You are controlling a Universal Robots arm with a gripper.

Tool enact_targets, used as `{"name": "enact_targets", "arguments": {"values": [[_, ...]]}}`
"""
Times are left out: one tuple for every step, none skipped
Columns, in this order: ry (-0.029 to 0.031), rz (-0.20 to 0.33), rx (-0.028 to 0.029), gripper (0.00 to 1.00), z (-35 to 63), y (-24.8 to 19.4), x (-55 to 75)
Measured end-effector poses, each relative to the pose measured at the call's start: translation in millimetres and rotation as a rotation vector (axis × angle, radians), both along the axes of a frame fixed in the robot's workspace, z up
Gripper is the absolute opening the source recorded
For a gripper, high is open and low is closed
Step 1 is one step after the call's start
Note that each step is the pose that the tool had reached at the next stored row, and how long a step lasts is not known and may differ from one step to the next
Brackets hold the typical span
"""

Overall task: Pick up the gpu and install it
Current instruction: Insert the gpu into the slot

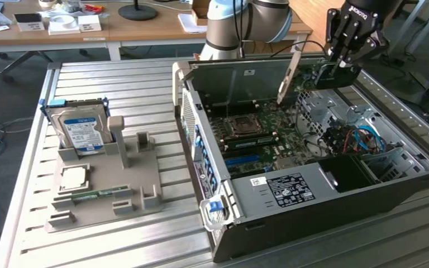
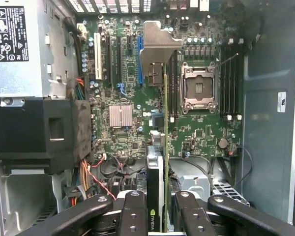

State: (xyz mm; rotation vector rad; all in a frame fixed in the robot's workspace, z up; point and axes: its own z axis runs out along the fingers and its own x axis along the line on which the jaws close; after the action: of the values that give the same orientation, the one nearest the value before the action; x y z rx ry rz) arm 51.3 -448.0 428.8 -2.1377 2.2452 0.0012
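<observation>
My gripper (image 1: 343, 66) is shut on the gpu (image 1: 317, 77) and holds it in the air over the far right part of the open computer case (image 1: 199, 139). The card's long silver end bracket (image 1: 290, 78) slants down toward the motherboard (image 1: 267, 131). In the wrist view the gpu (image 2: 154, 191) is seen edge-on between my black fingers (image 2: 133, 214), with its bracket (image 2: 157, 46) over the expansion slots. A blue slot (image 2: 140, 64) lies just beside the card's edge, and the motherboard (image 2: 206, 130) is well below.
Inside the case are the empty CPU socket (image 2: 199, 87), a black drive cage (image 1: 348, 170), the power supply (image 1: 292, 190) and loose cables (image 1: 360, 139). On the exterior view's left a grey fixture (image 1: 136, 167) holds a hard drive (image 1: 84, 129), a CPU (image 1: 74, 178) and a memory stick (image 1: 95, 195).
</observation>
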Motion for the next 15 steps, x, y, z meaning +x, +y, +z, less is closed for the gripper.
{"name": "enact_targets", "arguments": {"values": [[-0.0001, -0.001, 0.0016, 0.27, 0.0, 0.0, 0.0], [0.0000, -0.001, 0.0019, 0.27, 0.0, 0.1, 0.0], [0.0000, -0.001, 0.0019, 0.27, 0.0, 0.1, 0.0], [0.0000, -0.001, 0.0020, 0.27, 0.0, 0.0, 0.0], [-0.0001, -0.001, 0.0022, 0.27, 0.0, 0.0, 0.0], [0.0000, -0.001, 0.0060, 0.27, 0.0, -0.1, 0.0], [-0.0002, 0.000, 0.0159, 0.27, 0.1, -0.2, 0.0], [-0.0004, -0.001, 0.0258, 0.27, 0.0, -0.2, 0.0], [-0.0005, -0.001, 0.0290, 0.27, 0.0, -0.2, -0.1], [-0.0004, -0.001, 0.0294, 0.27, 0.0, -0.2, -0.1], [-0.0004, -0.001, 0.0304, 0.27, 0.0, -0.2, -0.1], [-0.0004, -0.001, 0.0312, 0.27, 0.0, -0.2, 0.0], [-0.0004, -0.001, 0.0311, 0.27, 0.0, -0.2, 0.0], [-0.0004, -0.001, 0.0312, 0.27, -0.1, -0.2, 0.0], [-0.0004, -0.001, 0.0311, 0.27, -0.3, -0.2, 0.0]]}}
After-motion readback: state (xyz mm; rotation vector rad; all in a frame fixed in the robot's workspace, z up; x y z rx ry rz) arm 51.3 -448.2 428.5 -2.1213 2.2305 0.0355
